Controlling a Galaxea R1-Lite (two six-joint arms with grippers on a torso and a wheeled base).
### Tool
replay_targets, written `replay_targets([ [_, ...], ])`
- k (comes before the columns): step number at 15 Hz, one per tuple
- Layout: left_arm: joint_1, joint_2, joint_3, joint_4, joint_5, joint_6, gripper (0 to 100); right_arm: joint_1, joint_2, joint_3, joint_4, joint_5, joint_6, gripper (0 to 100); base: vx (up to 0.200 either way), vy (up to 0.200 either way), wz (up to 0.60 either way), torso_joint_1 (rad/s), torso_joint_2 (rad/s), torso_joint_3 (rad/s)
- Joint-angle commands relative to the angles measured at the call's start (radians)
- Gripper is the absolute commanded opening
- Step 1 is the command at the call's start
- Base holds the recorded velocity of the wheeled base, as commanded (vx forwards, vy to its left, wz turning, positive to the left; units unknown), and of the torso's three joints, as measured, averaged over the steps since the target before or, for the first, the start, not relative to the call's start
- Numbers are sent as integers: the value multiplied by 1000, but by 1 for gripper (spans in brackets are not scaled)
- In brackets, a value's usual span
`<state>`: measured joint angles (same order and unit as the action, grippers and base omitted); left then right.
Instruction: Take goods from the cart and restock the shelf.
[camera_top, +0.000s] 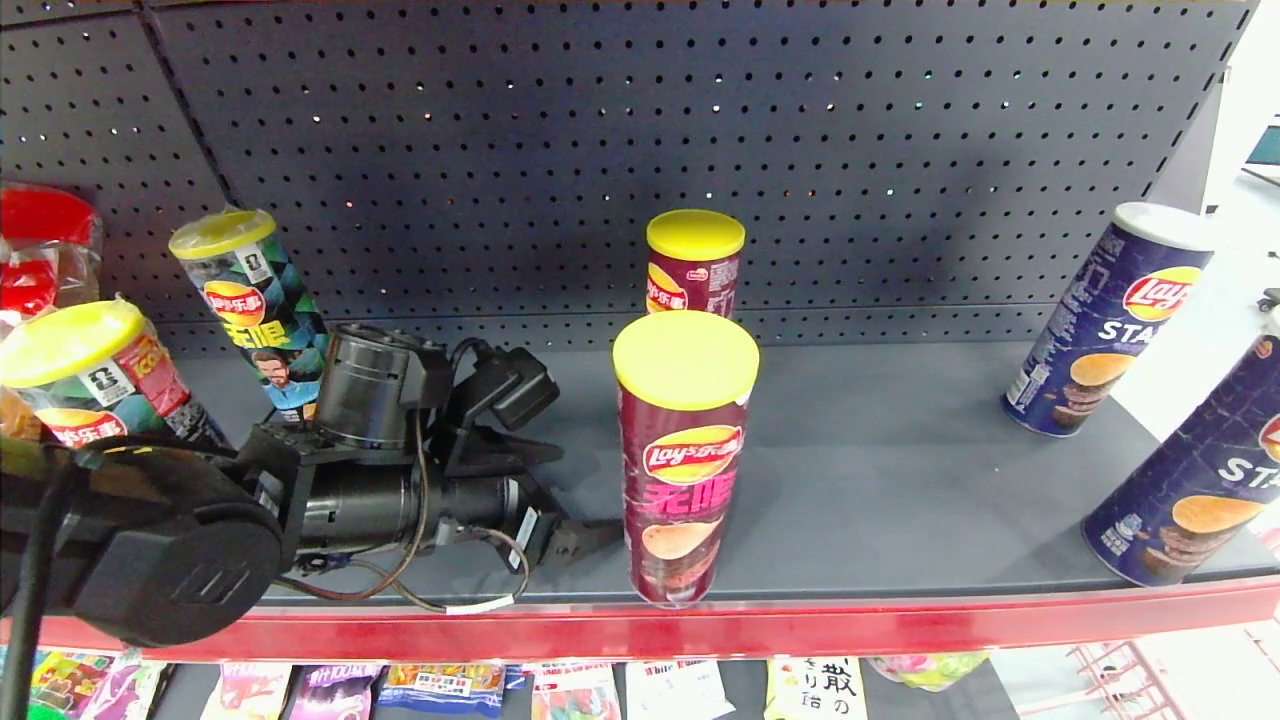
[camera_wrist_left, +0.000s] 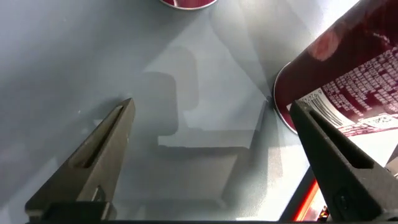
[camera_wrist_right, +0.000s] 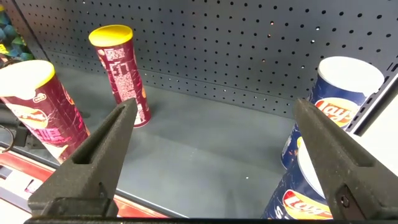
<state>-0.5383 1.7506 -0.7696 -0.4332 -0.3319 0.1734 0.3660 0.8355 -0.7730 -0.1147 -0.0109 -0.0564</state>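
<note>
The dark red chip can (camera_top: 683, 470), with a yellow lid and a chip picture on its label, stood lower middle on the shelf (camera_top: 880, 480). The left tool (camera_top: 565, 495) sat just beside it, spread apart. The right tool (camera_wrist_right: 214, 106) was apart too.

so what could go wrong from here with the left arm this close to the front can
1. The front maroon can stands by the shelf's red lip. One of the left gripper's open fingers sits near its base, so a sideways nudge might tip it off.
2. The left arm lies close in front of the teal can, so a careless pull-back could knock it.
</note>
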Motion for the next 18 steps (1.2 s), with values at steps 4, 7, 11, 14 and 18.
replay_targets([
  [4, 6, -11, 13, -1, 2, 0, 100, 1, 0, 1, 1, 0, 0, 100, 0, 0, 0, 0, 0, 0],
  [7, 40, -111, 73, -22, 19, -2, 100, 1, 4, 34, 7, 5, 20, 100, 0, 0, 0, 0, 0, 0],
  [11, 38, -439, 179, 34, 34, -8, 100, 1, -33, 109, 40, -3, 24, 100, 0, 0, 0, 0, 0, 0],
  [14, 43, -714, 220, 258, 59, -12, 100, -2, -96, 170, 41, -9, 21, 100, 0, 0, 0, 0, 0, 0],
  [18, 44, -1017, 225, 574, 63, -12, 100, -39, -197, 244, 46, -32, 0, 100, 0, 0, 0, 0, 0, 0],
])
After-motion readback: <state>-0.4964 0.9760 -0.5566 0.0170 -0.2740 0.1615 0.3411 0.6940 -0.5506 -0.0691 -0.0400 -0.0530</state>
